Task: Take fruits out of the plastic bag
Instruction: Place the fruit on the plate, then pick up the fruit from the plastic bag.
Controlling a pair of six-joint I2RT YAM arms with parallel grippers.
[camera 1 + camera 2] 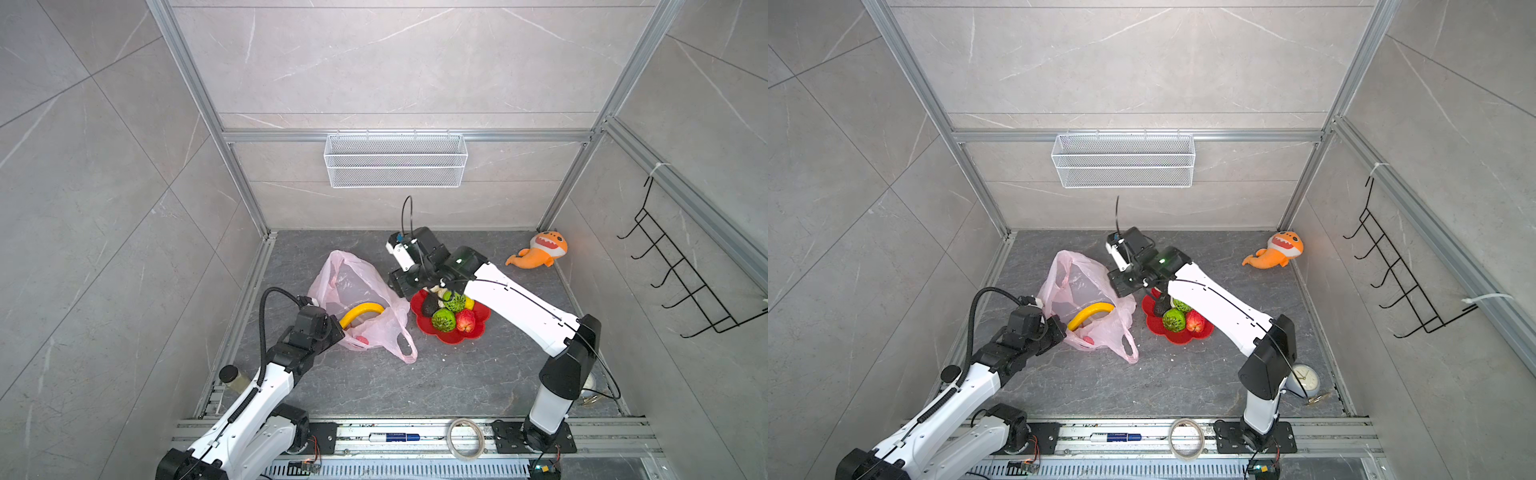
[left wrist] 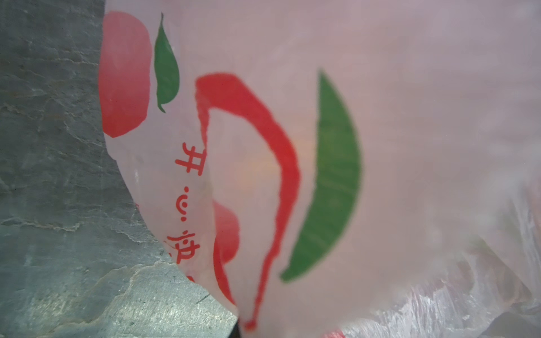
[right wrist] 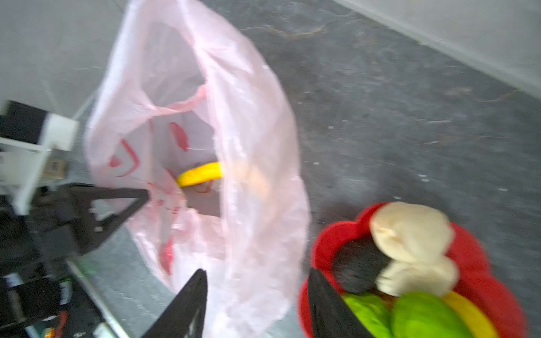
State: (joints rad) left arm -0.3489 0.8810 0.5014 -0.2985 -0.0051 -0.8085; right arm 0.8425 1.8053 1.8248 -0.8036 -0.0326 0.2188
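The pink plastic bag [image 1: 361,291] lies on the dark floor with its mouth held up. A yellow banana [image 1: 360,312] shows inside it, and the right wrist view also has the banana [image 3: 202,174]. My left gripper [image 1: 337,328] is shut on the bag's near edge, and the printed bag [image 2: 380,146] fills its wrist view. My right gripper [image 3: 257,272] hangs open and empty between the bag and the red plate [image 1: 478,332]. The plate holds two green bumpy balls [image 1: 444,320], a red apple [image 1: 466,321], a dark avocado [image 1: 429,307], a small yellow fruit [image 1: 469,302] and a beige one [image 3: 409,231].
An orange plush shark [image 1: 538,251] lies at the back right. A wire basket [image 1: 395,160] hangs on the back wall and a black hook rack [image 1: 673,266] on the right wall. A tape roll [image 1: 465,438] and a marker [image 1: 392,437] rest on the front rail. A clock [image 1: 1306,380] stands by the right arm's base.
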